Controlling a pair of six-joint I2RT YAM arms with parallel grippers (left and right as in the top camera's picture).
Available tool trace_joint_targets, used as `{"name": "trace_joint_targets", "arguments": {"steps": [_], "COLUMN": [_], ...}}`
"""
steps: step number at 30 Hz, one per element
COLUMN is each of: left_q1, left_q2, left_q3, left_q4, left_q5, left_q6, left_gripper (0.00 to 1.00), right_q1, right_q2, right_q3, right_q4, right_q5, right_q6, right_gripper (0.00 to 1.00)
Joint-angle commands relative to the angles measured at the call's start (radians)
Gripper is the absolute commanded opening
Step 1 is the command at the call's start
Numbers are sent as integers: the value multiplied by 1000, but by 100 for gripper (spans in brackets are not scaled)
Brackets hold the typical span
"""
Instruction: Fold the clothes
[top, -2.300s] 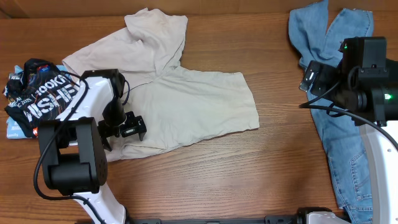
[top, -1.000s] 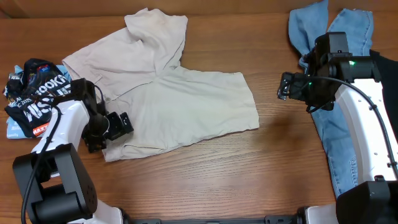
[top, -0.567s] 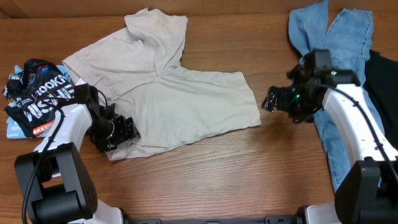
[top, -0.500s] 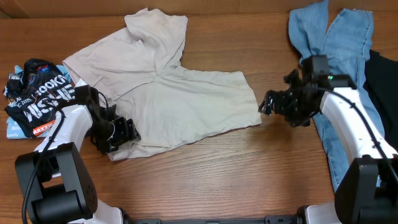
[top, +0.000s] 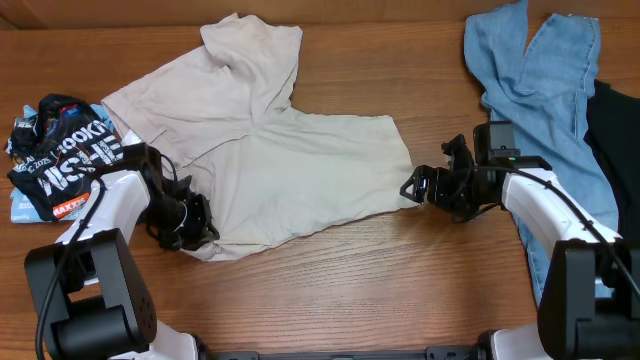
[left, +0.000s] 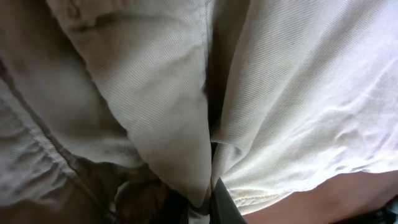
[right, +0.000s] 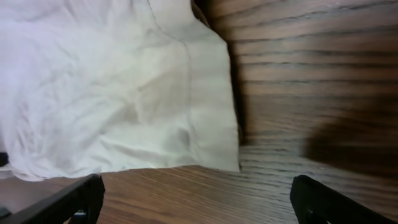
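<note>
The cream trousers (top: 300, 165) lie spread on the table (top: 400, 290), the left gripper (top: 192, 222) pinched shut on their 8 o'clock corner and the right gripper (top: 412, 188) wide open at the 3 o'clock hem — closing short there could miss the cloth and skew the fold.

A brown wooden table (top: 330, 300) is lying under everything, its dark grain running from side to side, its bare top showing widely along the front edge, and a soft shadow is falling across it toward the right.
</note>
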Motion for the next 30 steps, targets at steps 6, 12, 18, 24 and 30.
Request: {"name": "trace_joint_targets", "arguments": {"steps": [6,12,18,24,30], "left_q1": [-5,-5,-5,-5,-5], "left_q2": [1,1,1,1,1], "left_q3": [-13,-13,-13,-13,-13], "left_q4": [-30,-27,-37,-80,-119], "left_q5": [-37,-38,-106,-266,-315], "left_q6": [11,11,-13,-140,-166], "left_gripper": [5,6,5,4,5], "right_q1": [34,44,11,-89,-137], "right_q2": [109,126,125,93,-20], "right_q3": [-13,-12,-2,18,17], "right_q4": [38,61,21,-104,-303], "right_q5": [-68,-67,23,256,328], "right_q6": [-7,0,51,140,186], "right_gripper": [93,12,4,4,4]}}
